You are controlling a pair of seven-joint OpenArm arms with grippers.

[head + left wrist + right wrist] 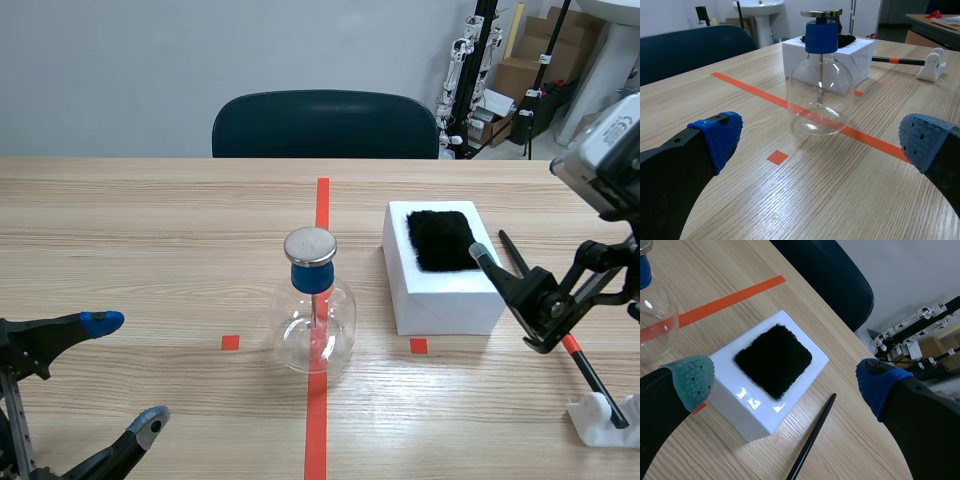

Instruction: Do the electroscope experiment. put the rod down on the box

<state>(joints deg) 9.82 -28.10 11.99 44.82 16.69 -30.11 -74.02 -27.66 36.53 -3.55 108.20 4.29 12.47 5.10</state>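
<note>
A white box (pixel 440 290) topped with a black fur pad (pixel 440 240) stands right of the glass flask electroscope (pixel 315 320) with its blue stopper and metal disc. The black rod (pixel 812 437) with an orange band (pixel 572 345) lies beside the box, not on it. Its near end rests in a small white stand (pixel 603 420). My right gripper (pixel 785 385) hangs open above the box's right edge and the rod, holding nothing. My left gripper (pixel 822 140) is open low at the near left, facing the flask (pixel 820 95); the rod (pixel 895 61) and stand (pixel 931 65) show behind the box (pixel 860 55).
A dark chair (pixel 325 125) stands at the table's far edge. Stands, cables and cardboard boxes (pixel 520 70) fill the back right of the room. An orange-red tape line (pixel 318 420) runs down the table's middle under the flask.
</note>
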